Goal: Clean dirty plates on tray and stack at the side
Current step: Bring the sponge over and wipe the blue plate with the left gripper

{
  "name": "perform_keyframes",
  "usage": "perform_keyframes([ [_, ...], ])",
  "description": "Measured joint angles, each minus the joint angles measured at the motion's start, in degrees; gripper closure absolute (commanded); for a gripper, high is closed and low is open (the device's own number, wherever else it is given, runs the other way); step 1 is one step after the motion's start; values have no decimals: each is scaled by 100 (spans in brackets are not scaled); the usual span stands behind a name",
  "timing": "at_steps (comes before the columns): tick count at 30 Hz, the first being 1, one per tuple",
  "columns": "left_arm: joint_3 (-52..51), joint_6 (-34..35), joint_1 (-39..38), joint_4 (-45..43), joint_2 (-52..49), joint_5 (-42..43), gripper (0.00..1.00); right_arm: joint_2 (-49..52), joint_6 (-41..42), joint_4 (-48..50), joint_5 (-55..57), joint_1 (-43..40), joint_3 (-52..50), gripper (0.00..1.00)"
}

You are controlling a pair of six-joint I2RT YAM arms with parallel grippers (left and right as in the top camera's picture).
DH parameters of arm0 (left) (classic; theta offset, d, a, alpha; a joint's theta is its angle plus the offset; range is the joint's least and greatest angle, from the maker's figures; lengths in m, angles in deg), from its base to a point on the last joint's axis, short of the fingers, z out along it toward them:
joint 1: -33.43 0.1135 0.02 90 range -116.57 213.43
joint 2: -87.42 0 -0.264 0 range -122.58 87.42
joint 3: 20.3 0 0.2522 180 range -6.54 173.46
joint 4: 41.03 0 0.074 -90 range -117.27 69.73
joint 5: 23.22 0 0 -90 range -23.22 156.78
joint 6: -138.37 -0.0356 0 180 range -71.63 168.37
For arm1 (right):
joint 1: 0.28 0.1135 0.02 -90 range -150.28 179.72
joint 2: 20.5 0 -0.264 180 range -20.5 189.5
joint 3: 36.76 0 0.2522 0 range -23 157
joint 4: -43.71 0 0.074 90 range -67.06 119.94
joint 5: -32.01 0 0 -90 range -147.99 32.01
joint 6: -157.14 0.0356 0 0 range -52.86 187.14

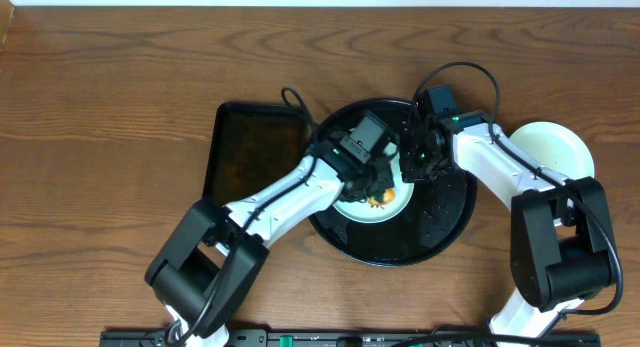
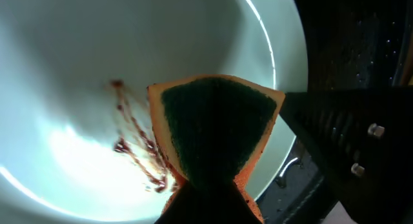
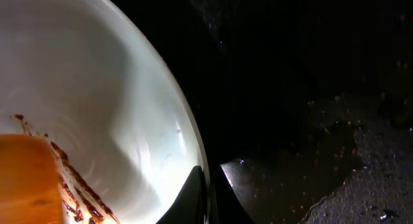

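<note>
- Surface: dark brown wood-grain tabletop [image 1: 120, 87], matt, the grain running in long waves. Only a pale strip of the room shows beyond it.
- Round black tray [image 1: 445, 222]: large, with a raised rim, at the middle of the table. Its floor is glossy and wet, speckled with droplets [image 3: 322, 166].
- Rectangular black tray [image 1: 255, 152]: smaller, with rounded corners and a brownish sheen inside. It sits just left of the round tray, their edges meeting.
- Mint plate [image 1: 395, 209]: small, round, shallow, pale mint-blue and smooth-glazed with bright glare. It lies inside the round tray, near its centre.
- Smears [image 2: 139, 146]: thin reddish-brown streaks curling across the plate's inner face, just beside the sponge.
- Sponge [image 2: 216, 130]: dark green scouring face over an orange-yellow foam body, coarse-textured. It is pressed onto the mint plate, one corner towards the camera.
- Left gripper [image 1: 368, 175]: over the plate, clamped on the sponge.
- Right gripper [image 3: 210, 195]: at the plate's edge nearest the tray's right half. Its dark fingers pinch the rim, one inside and one outside.
- Second plate [image 1: 560, 147]: pale cream-yellow and round, resting on bare wood to the right of the round tray, clear of it and partly crossed by the right arm. No marks are visible on it from above.
</note>
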Motion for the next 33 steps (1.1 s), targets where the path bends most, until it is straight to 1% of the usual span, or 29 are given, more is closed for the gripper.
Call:
perform_keyframes([
  [5,0,352,-79,-286,-321,0,92,0,20,-26,0,0,0,99],
  [12,31,420,-81,-398,-623,13,92,0,22,-33,37,0,-2,99],
  [14,92,313,-83,-227,-640,-79,93,0,22,-35,37,0,-2,99],
  [19,240,120,-61,435,-616,-664,93,0,28,-85,13,0,-2,99],
  [26,243,-179,319,684,-544,-1069,93,0,39,-133,13,4,-2,99],
  [29,243,-479,479,713,-509,-1191,93,0,39,-162,11,4,-2,99],
  [32,219,-1008,575,741,-417,-1335,93,-2,39,-175,11,4,-2,99],
  [33,208,-1058,581,741,-396,-1353,92,-2,39,-175,11,4,-2,99],
])
